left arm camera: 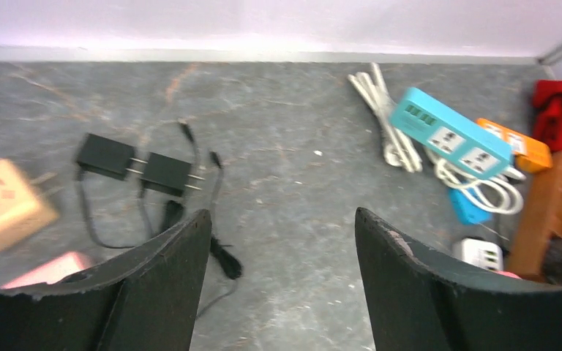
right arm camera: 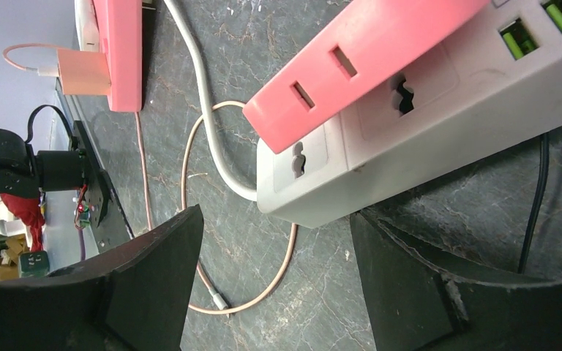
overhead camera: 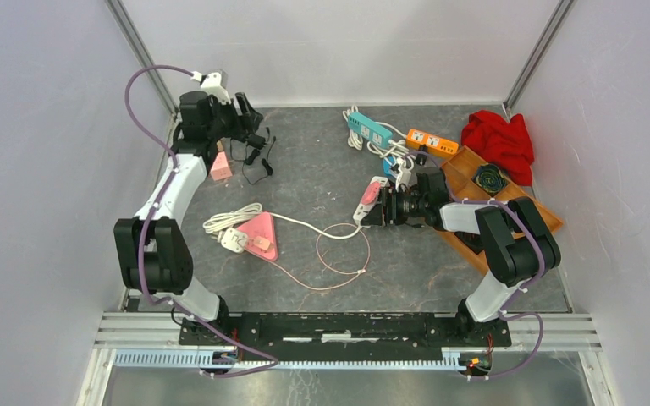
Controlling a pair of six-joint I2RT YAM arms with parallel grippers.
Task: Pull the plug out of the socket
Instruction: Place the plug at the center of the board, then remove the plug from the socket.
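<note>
Right pincer point(right arm camera: 274, 219) spread wide, empty, just beside pink-topped power strip point(right arm camera: 424, 124), left pincer point(left arm camera: 283, 219) spread wide, empty

White power strip point(right arm camera: 446, 110) cut off top right, tan adapter point(left arm camera: 4, 205) blurred (partly cropped)

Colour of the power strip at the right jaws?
Strip: white body, pink top; best in right wrist view.

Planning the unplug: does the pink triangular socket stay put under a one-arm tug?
Probably not: the pink triangular socket looks small and plastic, lying loose on the table, so it likely slides. Its white cord is coiled slack, so little anchoring. Likely needs bracing.
</note>
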